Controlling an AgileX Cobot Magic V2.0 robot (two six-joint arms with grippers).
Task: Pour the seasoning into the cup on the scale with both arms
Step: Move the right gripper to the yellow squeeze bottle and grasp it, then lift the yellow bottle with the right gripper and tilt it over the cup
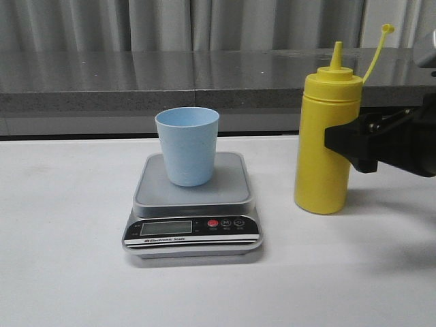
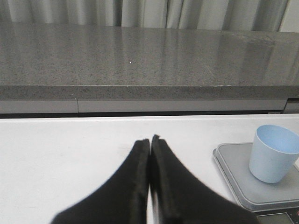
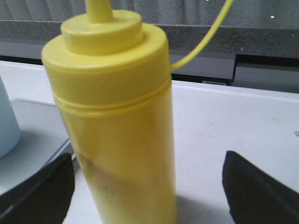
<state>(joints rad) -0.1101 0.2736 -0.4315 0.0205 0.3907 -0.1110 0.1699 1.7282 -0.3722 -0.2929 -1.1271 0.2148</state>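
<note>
I see the seasoning bottle [image 1: 325,146] standing upright on the table, to the right of the scale [image 1: 193,204], between my right gripper's [image 3: 147,186] spread fingers; contact unclear. The cup [image 1: 187,146] sits on the scale. Right arm is nearer. Left gripper [image 2: 150,142] is clenched empty, left of the scale.

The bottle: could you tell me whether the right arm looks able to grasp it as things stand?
Probably yes: the right gripper is open, its fingers flank the bottle with gaps on both sides, and nothing lies between them.
</note>
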